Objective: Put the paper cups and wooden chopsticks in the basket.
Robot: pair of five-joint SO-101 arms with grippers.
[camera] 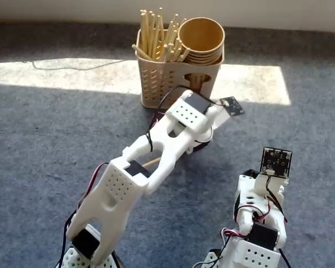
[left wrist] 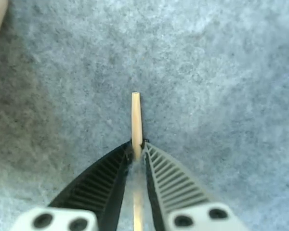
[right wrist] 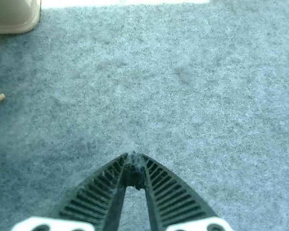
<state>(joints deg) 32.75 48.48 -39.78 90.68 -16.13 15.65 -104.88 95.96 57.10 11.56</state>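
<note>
Beige plastic marks the basket (camera: 176, 84), which stands at the far side of the grey-covered desk (camera: 44, 145) in the high view. It holds a bundle of chopsticks (camera: 156, 36) on one side and a stack of paper cups (camera: 202, 39) on the other. The left arm (camera: 176, 131) stretches toward it, wrist just in front of the basket's foot. A short length of one chopstick (camera: 151, 163) peeks out from under that arm. The right arm (camera: 262, 218) sits folded near the front edge, well apart from the basket.

The left wrist view shows the left hand (left wrist: 137, 144) clamped on the chopstick. It runs between the jaws and juts past the fingertips over bare grey cover. Whether it is lifted off the desk I cannot tell.

The right wrist view has the right hand (right wrist: 134, 166) closed on nothing, with a corner of the basket far off.

The step in hand looks like bringing a loose chopstick to the basket, and with no other cup or stick lying about, the task seems close to done. The next move calls for raising the left hand above the rim and tipping the stick more upright. It then needs lining up over the chopstick side before the hand lets go, so it does not catch the rim or the cups.
</note>
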